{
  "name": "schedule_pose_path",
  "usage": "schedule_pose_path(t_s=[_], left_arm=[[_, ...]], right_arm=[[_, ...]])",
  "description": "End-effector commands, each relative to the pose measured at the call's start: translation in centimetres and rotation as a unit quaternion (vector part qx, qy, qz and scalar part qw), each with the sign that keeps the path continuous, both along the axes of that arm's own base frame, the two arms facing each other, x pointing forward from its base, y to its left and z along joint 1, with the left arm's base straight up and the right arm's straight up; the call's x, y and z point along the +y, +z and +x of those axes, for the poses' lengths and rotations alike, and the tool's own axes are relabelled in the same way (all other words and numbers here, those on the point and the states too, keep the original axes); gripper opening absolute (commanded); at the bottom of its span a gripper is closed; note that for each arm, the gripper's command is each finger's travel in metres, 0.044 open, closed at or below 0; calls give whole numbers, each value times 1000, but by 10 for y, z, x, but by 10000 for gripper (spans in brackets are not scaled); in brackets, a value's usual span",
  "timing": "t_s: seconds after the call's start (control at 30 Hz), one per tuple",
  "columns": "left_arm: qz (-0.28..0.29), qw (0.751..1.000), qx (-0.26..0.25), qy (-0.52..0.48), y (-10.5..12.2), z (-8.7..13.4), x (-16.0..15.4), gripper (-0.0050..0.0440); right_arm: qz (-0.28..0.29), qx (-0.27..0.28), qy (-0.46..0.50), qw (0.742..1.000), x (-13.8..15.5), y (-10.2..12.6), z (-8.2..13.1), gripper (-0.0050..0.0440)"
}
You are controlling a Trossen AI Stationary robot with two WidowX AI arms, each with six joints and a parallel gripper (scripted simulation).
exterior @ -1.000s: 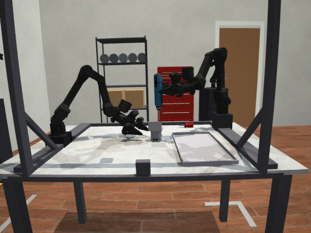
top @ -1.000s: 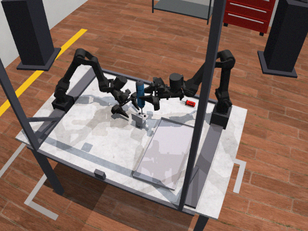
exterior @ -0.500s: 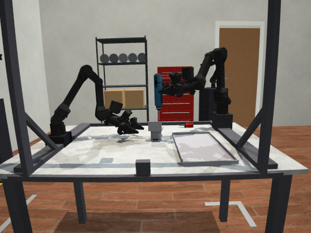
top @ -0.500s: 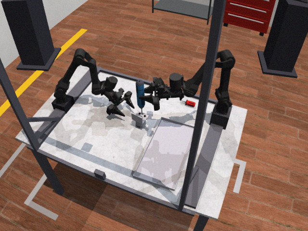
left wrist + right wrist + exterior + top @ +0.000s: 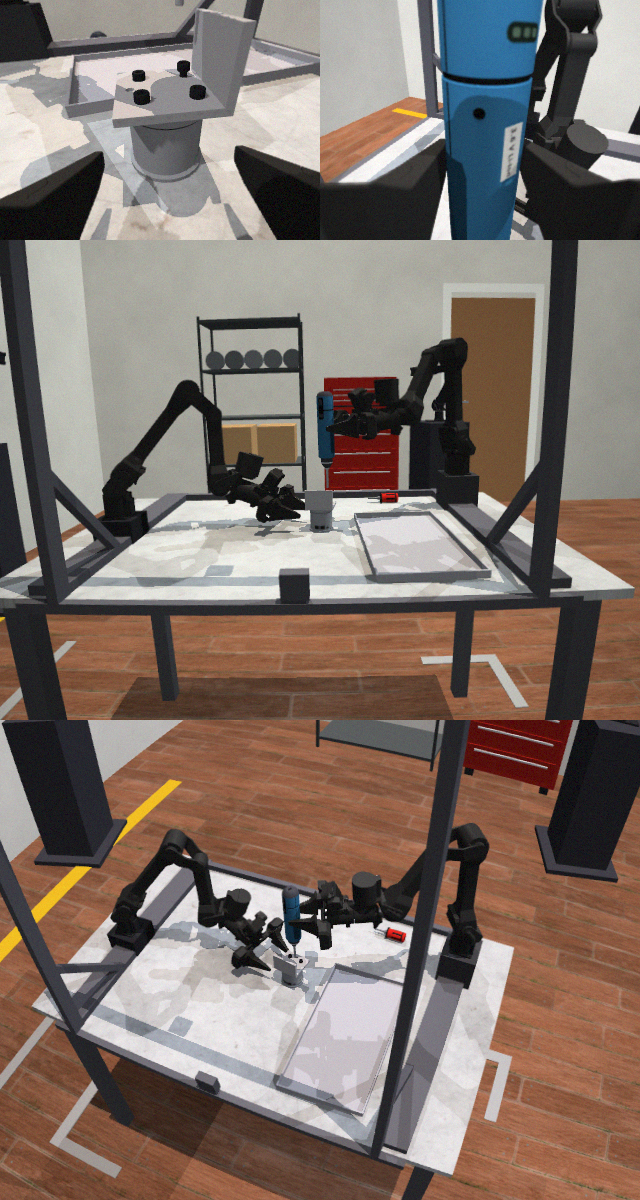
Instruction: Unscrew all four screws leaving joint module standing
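Left gripper (image 5: 278, 959) (image 5: 301, 511) (image 5: 170, 152) spread, holding nothing; right gripper (image 5: 295, 915) (image 5: 328, 428) (image 5: 484, 150) clasps screwdriver (image 5: 291, 900) (image 5: 324, 446) (image 5: 480, 100). Joint module (image 5: 293, 980) (image 5: 321, 519) (image 5: 167, 150) probably stiff, tippy; best gripped round body.

Left hand swings back toward the joint

The left hand (image 5: 278, 960) (image 5: 302, 511) (image 5: 169, 155) has reversed its path above the counter (image 5: 222, 1030) (image 5: 248, 555) (image 5: 30, 110). Between the first and second earlier moments it drew away from the grey joint (image 5: 293, 978) (image 5: 321, 521) (image 5: 165, 150), toward the counter's left edge. Since then it has come back the other way, away from that edge, and its fingertips are near the joint again. It has also shifted a little toward the counter's front edge. Its wrist sits closer to the front edge than at either earlier moment, though not as far from the left edge as at the first.
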State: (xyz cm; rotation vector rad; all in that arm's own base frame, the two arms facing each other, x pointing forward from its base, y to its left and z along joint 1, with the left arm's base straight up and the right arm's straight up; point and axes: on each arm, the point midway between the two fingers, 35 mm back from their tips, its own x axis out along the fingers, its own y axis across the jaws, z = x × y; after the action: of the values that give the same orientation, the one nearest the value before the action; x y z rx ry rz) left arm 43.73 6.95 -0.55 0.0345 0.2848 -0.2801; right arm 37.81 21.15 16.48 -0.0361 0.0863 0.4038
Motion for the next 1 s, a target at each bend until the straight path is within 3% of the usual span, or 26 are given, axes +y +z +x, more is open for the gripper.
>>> schedule_pose_path(t_s=[0.0,0.1,0.53,0.67,0.83,0.97], left_arm=[[3,1000,-13,-2,1,33,-7,385],[3,1000,-13,-2,-2,46,-11,385],[4,1000,-14,-2,-4,54,-13,385],[4,1000,-13,-2,-5,54,-12,302],[6,1000,-18,-3,0,53,-12,288],[6,1000,-18,-3,0,52,-12,262]], right_arm=[[22,-32,-4,999,-1,29,3,160],[22,-32,-4,999,-1,29,3,160],[22,-32,-4,999,-1,29,3,160],[22,-32,-4,999,-1,29,3,160],[26,-38,-4,999,-5,33,2,160],[23,-30,17,999,-16,18,0,160]])
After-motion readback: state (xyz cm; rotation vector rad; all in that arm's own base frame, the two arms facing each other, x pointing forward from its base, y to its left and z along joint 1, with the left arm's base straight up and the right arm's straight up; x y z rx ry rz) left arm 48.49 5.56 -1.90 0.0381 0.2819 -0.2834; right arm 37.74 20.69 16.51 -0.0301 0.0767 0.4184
